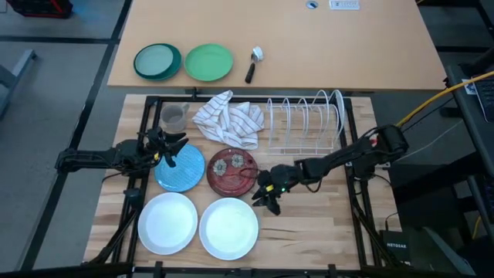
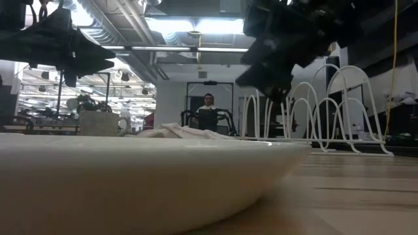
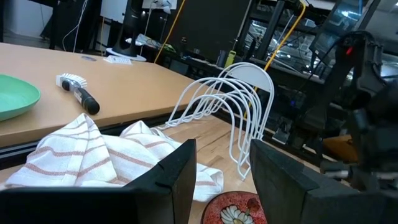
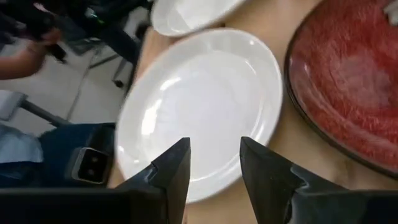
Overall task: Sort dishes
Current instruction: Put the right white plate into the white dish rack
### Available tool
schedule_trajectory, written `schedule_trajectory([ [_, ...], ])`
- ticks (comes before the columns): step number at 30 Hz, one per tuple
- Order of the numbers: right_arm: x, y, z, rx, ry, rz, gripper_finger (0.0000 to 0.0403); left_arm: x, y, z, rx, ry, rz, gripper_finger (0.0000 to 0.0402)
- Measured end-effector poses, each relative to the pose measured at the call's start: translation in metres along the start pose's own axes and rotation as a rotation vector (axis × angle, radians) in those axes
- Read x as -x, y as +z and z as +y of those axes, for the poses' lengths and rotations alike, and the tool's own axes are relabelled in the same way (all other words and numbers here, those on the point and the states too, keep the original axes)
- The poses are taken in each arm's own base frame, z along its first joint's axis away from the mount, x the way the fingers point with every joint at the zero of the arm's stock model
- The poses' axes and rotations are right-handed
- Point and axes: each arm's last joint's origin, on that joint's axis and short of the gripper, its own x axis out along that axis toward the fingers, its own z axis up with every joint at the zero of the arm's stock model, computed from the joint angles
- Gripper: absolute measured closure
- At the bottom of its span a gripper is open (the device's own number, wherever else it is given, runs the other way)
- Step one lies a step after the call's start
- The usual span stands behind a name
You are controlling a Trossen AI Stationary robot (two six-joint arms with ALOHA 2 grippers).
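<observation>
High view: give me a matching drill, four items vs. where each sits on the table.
Items:
1. light blue plate
2. dark red plate
3. striped cloth
4. wire rack

Places:
A. back right of the wooden top, one white plate standing in it
B. under the left gripper
C. just left of the right gripper
D. between the grey cup and the rack

Pairs: 1-B, 2-C, 3-D, 4-A

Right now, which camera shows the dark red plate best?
The high view: the whole dark red plate shows, beside the light blue plate. The right wrist view catches only part of it, the left wrist view just a flowered edge. The low view doesn't show it.
</observation>
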Motion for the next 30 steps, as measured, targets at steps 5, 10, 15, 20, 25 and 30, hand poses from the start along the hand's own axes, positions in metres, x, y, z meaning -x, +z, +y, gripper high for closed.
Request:
schedule_trajectory([
  [5,-0.021,-0.009,0.008,-0.042,-0.029,0.024,0.0258,0.000,0.000,0.000,-0.001,0.000,0.000,0.0260],
  [10,-0.037,-0.016,0.010,-0.041,-0.095,0.021,0.0258,0.000,0.000,0.000,-0.002,0.000,0.000,0.0260],
  [15,-0.042,-0.019,0.005,-0.045,-0.176,0.010,0.0258,0.000,0.000,0.000,0.000,0.000,0.000,0.0260],
  [20,-0.041,-0.023,0.001,-0.112,-0.237,0.034,0.0258,0.000,0.000,0.000,-0.002,0.000,0.000,0.0260],
  [25,-0.048,-0.029,-0.001,-0.166,-0.234,0.025,0.0258,0.000,0.000,0.000,-0.002,0.000,0.000,0.0260],
  [30,-0.059,-0.039,-0.003,-0.226,-0.239,0.032,0.0258,0.000,0.000,0.000,-0.002,0.000,0.000,0.0260],
])
